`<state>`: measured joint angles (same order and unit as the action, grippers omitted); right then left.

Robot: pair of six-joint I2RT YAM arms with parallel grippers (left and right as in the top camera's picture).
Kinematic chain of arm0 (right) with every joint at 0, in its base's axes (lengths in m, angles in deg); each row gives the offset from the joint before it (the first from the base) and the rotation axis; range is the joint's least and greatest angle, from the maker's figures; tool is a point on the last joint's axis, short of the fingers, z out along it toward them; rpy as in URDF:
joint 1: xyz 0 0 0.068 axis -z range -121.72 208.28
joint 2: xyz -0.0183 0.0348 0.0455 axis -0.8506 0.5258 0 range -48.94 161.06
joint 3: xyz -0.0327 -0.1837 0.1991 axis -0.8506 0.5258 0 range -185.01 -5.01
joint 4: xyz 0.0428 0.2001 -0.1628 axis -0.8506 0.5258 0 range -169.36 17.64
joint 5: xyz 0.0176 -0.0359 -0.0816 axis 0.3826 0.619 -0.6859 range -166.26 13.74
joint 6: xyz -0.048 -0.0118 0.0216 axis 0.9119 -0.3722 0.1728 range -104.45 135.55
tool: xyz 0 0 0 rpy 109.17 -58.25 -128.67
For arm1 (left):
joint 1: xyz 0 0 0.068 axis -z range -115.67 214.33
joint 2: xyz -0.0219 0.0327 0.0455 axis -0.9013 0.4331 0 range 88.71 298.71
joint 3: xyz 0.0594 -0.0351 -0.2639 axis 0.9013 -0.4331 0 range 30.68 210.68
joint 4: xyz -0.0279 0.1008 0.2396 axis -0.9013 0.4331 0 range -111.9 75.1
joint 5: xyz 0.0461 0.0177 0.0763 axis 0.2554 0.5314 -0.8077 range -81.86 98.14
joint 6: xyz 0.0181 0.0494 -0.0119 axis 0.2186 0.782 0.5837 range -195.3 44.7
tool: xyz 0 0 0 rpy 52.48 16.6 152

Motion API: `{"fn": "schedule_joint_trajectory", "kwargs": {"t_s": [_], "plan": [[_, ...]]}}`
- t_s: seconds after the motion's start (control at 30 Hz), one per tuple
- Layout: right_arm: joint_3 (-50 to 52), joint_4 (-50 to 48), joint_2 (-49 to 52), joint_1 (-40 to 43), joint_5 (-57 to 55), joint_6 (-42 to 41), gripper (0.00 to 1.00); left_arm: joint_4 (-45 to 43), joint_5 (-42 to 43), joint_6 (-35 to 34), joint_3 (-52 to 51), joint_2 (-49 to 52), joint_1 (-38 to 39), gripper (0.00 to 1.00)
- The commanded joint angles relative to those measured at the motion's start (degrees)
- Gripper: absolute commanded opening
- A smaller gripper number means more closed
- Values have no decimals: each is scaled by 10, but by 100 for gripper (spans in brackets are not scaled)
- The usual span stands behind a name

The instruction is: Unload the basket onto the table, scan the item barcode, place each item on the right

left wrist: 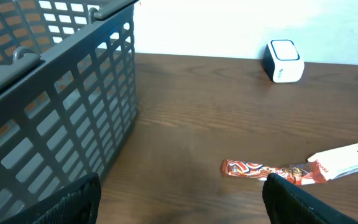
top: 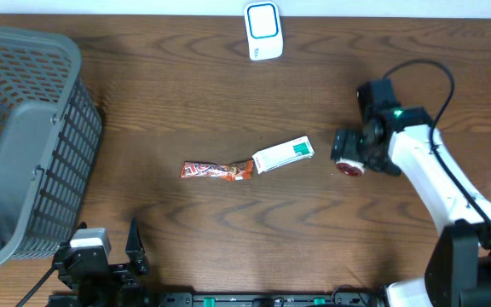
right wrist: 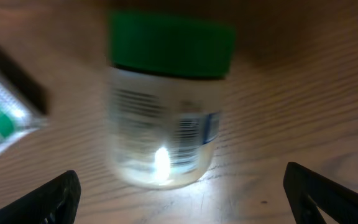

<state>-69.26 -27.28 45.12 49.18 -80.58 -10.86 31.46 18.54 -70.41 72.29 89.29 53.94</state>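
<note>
The right gripper (right wrist: 180, 179) is spread wide and grasps nothing. A blurred green-capped bottle (right wrist: 166, 99) with a barcode label sits just ahead of it on the table (top: 186, 102), right of centre and near a white-and-green box (top: 284, 154). The white scanner (top: 263, 31) stands at the far edge. The left gripper (left wrist: 182, 186) hangs released at the near-left corner, beside the grey basket (top: 24, 145).

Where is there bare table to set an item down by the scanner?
Bare table lies between the basket and the scanner, and nearside of the wrapper. Crowded: wrapper, box and right gripper in a row.
</note>
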Motion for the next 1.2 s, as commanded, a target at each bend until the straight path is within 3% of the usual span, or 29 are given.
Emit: {"fn": "schedule_joint_trajectory", "kwargs": {"t_s": [0.0,0.3,0.63,0.7,0.77,0.83,1.17], "plan": [[5,-30,-8,8,3,-8,99,-2,3,0,1,-3,2,84],[6,-110,20,8,-1,-8,99,-2,3,0,1,-4,2,84],[6,-122,93,9,3,-14,98,-2,3,0,1,-3,2,84],[6,-127,98,9,3,-14,91,-2,3,0,1,-3,2,84],[6,-128,100,10,3,-14,73,-2,3,0,1,-3,2,84],[5,-128,100,12,3,-14,62,-2,3,0,1,-3,2,84],[-8,-92,85,74,3,5,57,-2,3,0,1,-3,2,84]]}}
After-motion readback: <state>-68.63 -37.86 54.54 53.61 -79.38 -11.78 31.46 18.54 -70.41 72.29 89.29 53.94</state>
